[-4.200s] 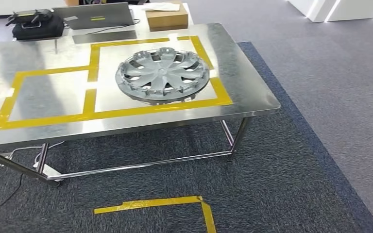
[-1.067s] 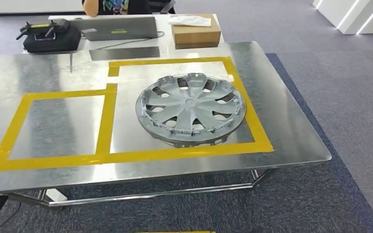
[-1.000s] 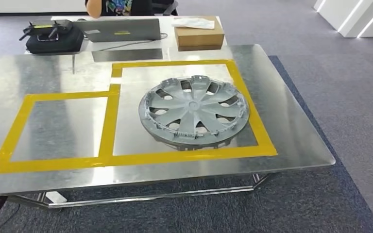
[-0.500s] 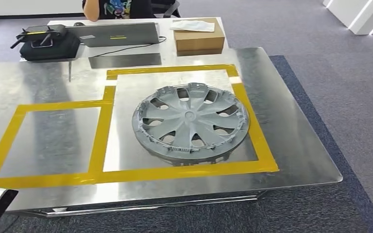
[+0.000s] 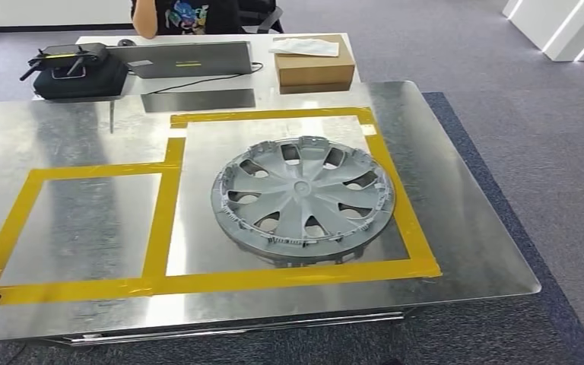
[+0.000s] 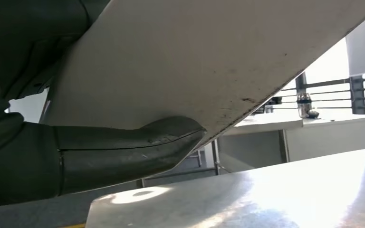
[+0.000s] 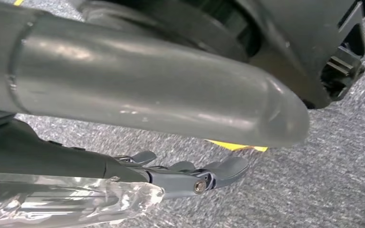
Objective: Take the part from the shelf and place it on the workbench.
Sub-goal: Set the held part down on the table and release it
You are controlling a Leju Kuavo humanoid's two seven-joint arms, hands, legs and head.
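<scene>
Steel sheet tops the workbench (image 5: 464, 228), my landmark, and its near edge runs just ahead of me with grey carpet (image 5: 547, 152) open beyond its right rim. Yellow tape (image 5: 160, 220) marks two frames on it. The hubcap (image 5: 302, 199) lies flat inside the larger right frame, clear of the tape on the left and far sides, close to it on the right and near sides; the smaller left frame (image 5: 84, 228) holds nothing. Past the workbench's far edge a white desk carries a laptop (image 5: 190, 57), a black case (image 5: 76, 72) and a cardboard box (image 5: 315, 68) with a pale cloth on its lid; a person sits behind it. My left hand (image 6: 123, 152) presses its thumb under a pale flat panel (image 6: 195, 57), just above the bench's edge. My right hand (image 7: 180, 178) hangs over the carpet, fingers loosely extended, gripping nothing.
</scene>
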